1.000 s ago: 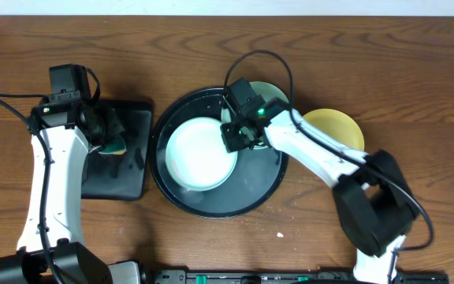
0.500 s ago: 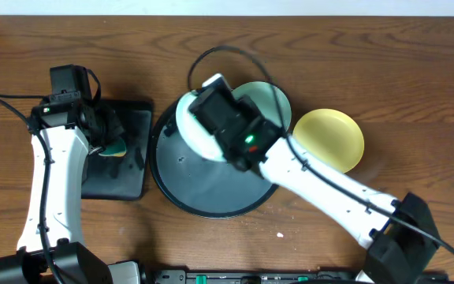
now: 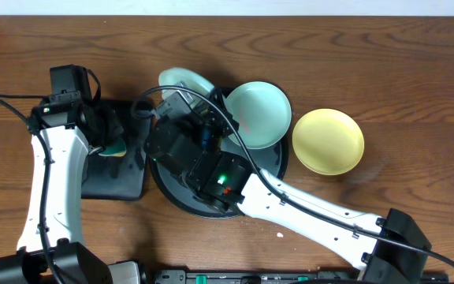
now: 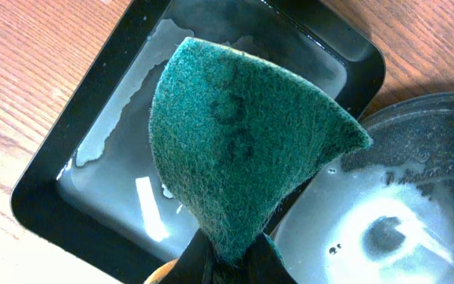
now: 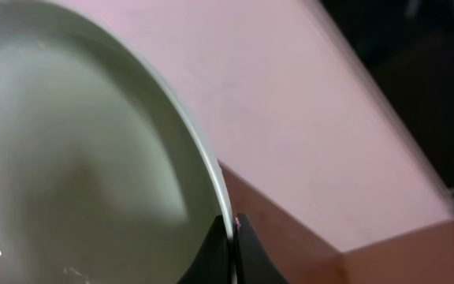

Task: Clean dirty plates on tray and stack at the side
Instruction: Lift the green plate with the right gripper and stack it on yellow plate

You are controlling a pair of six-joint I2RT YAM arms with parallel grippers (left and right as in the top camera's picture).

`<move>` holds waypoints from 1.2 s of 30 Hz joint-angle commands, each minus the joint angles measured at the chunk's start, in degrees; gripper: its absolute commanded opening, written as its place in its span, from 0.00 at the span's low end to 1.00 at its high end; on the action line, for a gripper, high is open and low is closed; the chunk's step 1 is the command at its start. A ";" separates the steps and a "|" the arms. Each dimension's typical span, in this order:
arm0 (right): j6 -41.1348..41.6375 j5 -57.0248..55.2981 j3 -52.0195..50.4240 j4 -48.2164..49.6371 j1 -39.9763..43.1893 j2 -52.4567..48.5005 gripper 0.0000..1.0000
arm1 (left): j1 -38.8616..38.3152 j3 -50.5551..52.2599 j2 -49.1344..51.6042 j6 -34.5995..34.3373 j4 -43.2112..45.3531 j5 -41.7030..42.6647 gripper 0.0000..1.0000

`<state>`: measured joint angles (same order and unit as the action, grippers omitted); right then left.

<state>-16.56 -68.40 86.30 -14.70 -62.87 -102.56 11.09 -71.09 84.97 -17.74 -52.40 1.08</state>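
Observation:
My right gripper [image 5: 232, 230] is shut on the rim of a mint-green plate [image 5: 77, 166]. It holds the plate raised and tilted on edge above the far left rim of the round black tray [image 3: 268, 164]. In the overhead view that plate [image 3: 181, 79] shows beyond the right wrist. A second mint-green plate [image 3: 258, 114] rests on the tray's far right rim. The pale yellow plate [image 3: 328, 140] lies on the table to the right. My left gripper [image 4: 231, 262] is shut on a green sponge [image 4: 243, 134] over the rectangular tray.
The rectangular black tray [image 4: 93, 170] holds a film of water and stands left of the round tray [image 4: 404, 201], whose bottom is wet. My right arm [image 3: 306, 207] stretches across the round tray from the front right. A white crumb [image 3: 280, 234] lies near the front.
The right arm lifted the mint-green plate off the round tray, swung it left and tipped it on edge. The second mint plate is now uncovered. The left arm has not moved.

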 commanded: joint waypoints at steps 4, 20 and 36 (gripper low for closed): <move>-7.93 -6.36 1.09 4.22 -0.35 1.75 0.01 | 0.09 -1.03 -0.42 0.96 -0.04 -0.70 0.07; 30.49 34.86 1.07 -30.75 3.89 1.86 0.01 | 0.09 -1.03 -0.42 0.94 -0.09 -0.68 0.08; 31.34 83.01 1.07 -35.10 41.05 13.73 0.01 | 0.09 -1.03 -0.37 0.94 -0.07 -0.68 0.07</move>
<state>13.43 4.78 86.63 -47.48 -28.53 -90.87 11.09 -71.09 84.97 -17.74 -52.47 1.10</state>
